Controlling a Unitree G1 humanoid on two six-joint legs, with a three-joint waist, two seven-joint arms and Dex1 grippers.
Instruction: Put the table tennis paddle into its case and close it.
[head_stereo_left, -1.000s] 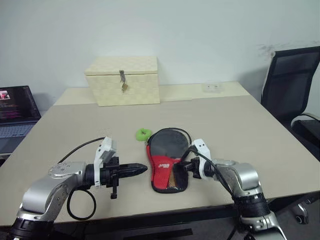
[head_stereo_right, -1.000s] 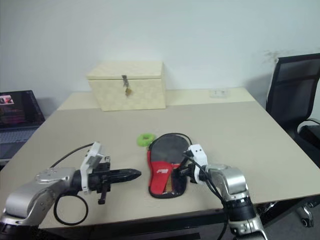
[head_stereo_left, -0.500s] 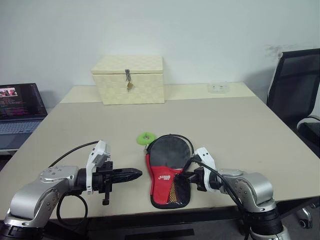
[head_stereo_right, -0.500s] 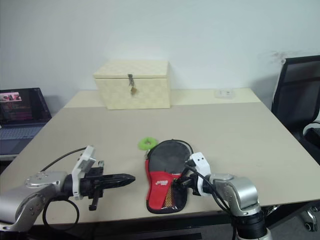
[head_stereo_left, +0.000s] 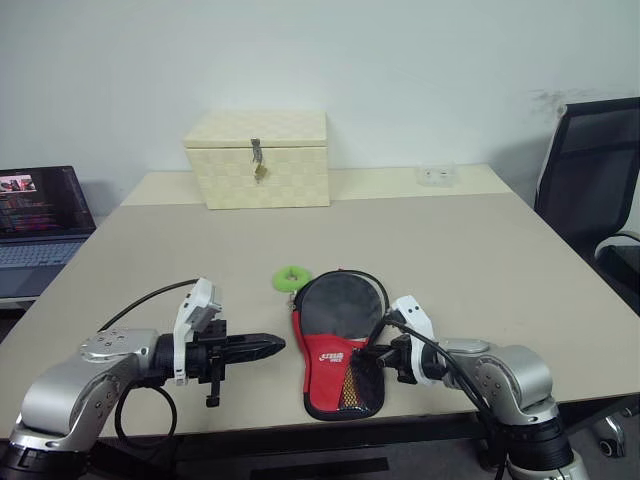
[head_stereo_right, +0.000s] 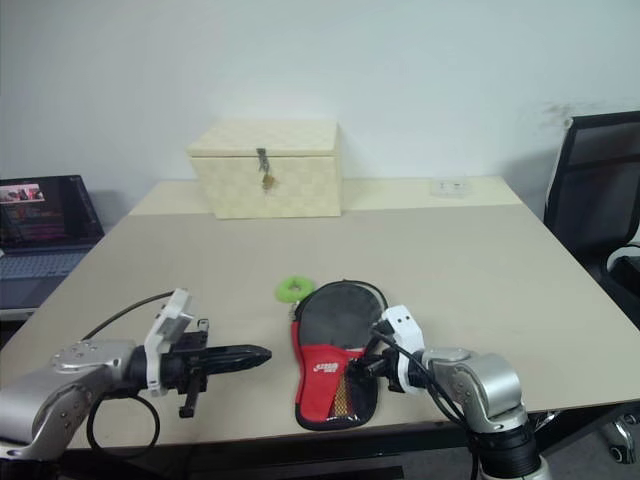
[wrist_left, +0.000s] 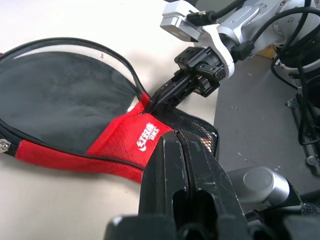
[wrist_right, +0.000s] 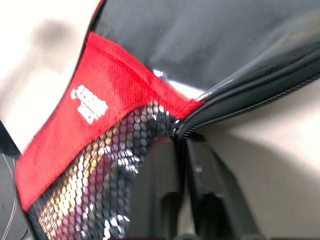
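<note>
Lying lengthwise toward the robot, the case (head_stereo_left: 337, 340) has the right end effector (wrist_left: 162, 94) touching its zip edge, barely parted. Left end effector (head_stereo_left: 268, 346), pressed together, hovers just beside the case.

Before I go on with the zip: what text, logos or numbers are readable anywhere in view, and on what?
White logo on the red panel of the soft black paddle-shaped zip case: "红双喜 DHS".
Open laptop's screen at the table's left: lines of coloured text, too small to read.
Cream woven box with a metal latch: no lettering seen.
</note>
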